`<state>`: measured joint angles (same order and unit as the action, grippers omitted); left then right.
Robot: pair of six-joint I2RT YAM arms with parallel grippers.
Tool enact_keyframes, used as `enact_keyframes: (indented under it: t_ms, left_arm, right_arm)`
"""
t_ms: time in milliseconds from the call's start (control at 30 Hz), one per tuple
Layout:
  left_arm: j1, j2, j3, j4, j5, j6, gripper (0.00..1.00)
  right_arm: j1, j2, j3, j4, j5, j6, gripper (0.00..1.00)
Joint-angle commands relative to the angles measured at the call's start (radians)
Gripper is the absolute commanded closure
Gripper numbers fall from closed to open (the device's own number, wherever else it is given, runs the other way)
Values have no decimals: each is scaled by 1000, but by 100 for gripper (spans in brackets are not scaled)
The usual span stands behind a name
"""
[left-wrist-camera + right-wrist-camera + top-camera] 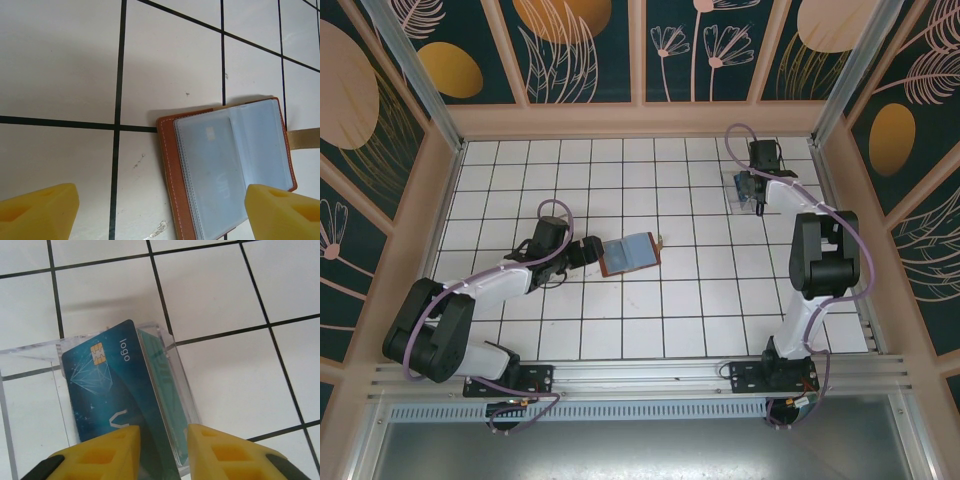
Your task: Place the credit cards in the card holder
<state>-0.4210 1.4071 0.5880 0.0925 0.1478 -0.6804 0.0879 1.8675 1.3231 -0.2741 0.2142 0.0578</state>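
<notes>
The card holder (628, 252) lies open on the white tiles, a reddish-brown wallet (227, 165) with clear blue-grey sleeves facing up. My left gripper (582, 250) hovers at its left edge, and its yellow fingertips (37, 210) are spread wide, so the left gripper (162, 215) is open and holds nothing. At the far right my right gripper (752, 190) is over a clear box of credit cards. A blue chip card (107, 390) leans in front of teal cards (170, 405). The right gripper (164, 452) is open, and its fingers straddle the blue card's right edge without closing on it.
The clear plastic box (30, 352) holding the cards stands near the back right corner (737, 190). A tan strap (306, 137) sticks out of the wallet's far side. Wooden walls ring the tiled floor (650, 330), and a metal rail (640, 375) runs along the near edge.
</notes>
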Motion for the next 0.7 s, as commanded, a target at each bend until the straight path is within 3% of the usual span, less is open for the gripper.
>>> enact_keyframes:
  t_ms: [0,100,300,400,667]
  left_arm:
    - [-2,-9,-2,-5,3,13,14]
    - [-3,0,-9,14,4,10,14]
    - [-2,17,0,22,16,8,14]
    - [-2,26,16,5,24,12,14]
    - [-2,27,14,1,23,11,13]
  right_arm:
    - [-10,27,21,-28,-48,-1,71]
    - [-12,40,38,-46,-53,0,79]
    - [-21,36,44,-50,-90,2,81]
    - [-27,42,40,-54,-101,5,72]
    - [-35,62,54,-66,-127,7,63]
